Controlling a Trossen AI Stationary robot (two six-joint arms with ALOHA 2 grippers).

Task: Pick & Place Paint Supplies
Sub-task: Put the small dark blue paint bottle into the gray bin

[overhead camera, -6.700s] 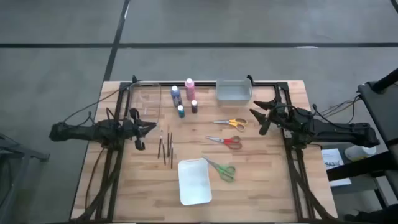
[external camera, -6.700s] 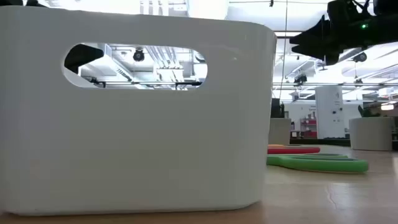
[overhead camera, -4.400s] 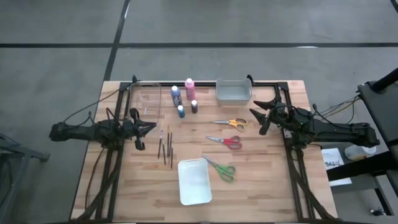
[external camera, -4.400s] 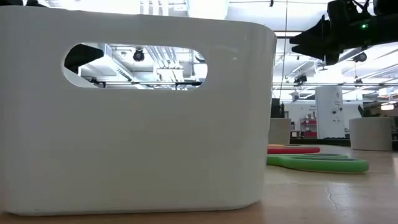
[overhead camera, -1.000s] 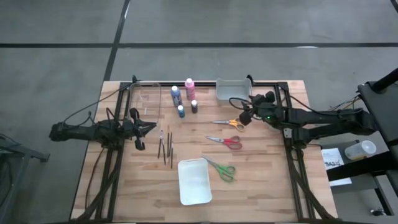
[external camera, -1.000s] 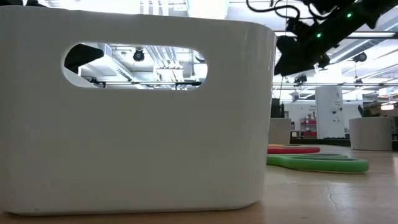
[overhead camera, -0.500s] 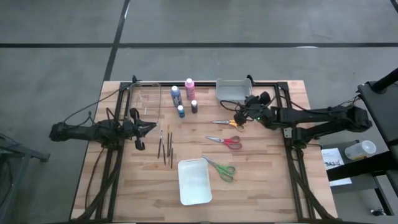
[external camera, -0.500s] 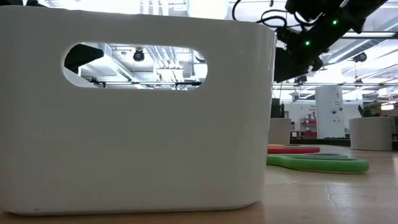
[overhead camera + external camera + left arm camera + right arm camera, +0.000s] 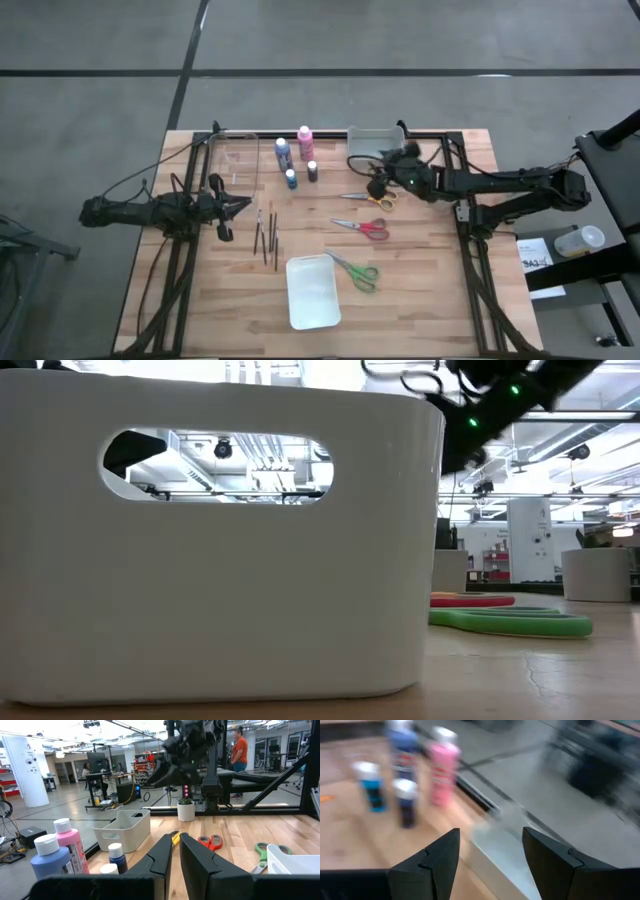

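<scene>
The paint supplies stand on the wooden table. The pink bottle (image 9: 305, 141), blue bottle (image 9: 282, 152), teal bottle (image 9: 291, 179) and dark bottle (image 9: 312, 171) stand upright at the far middle. Thin brushes (image 9: 267, 238) lie left of centre. Orange scissors (image 9: 370, 198), red scissors (image 9: 362, 227) and green scissors (image 9: 357, 271) lie flat. My right gripper (image 9: 373, 186) hovers open above the orange scissors and faces the bottles (image 9: 442, 767). My left gripper (image 9: 228, 210) waits shut at the left, holding nothing.
A white bin (image 9: 312, 291) stands near the front edge and fills the low view (image 9: 220, 540). A grey bin (image 9: 375, 146) and a clear bin (image 9: 233, 158) stand at the far edge. Dark frame rails (image 9: 470, 260) run along both sides.
My right gripper has moved toward the table's left edge, in front of the grey bin and over the orange scissors, closer to the bottles. It has rolled a little and stayed open. Nothing on the table has moved.
</scene>
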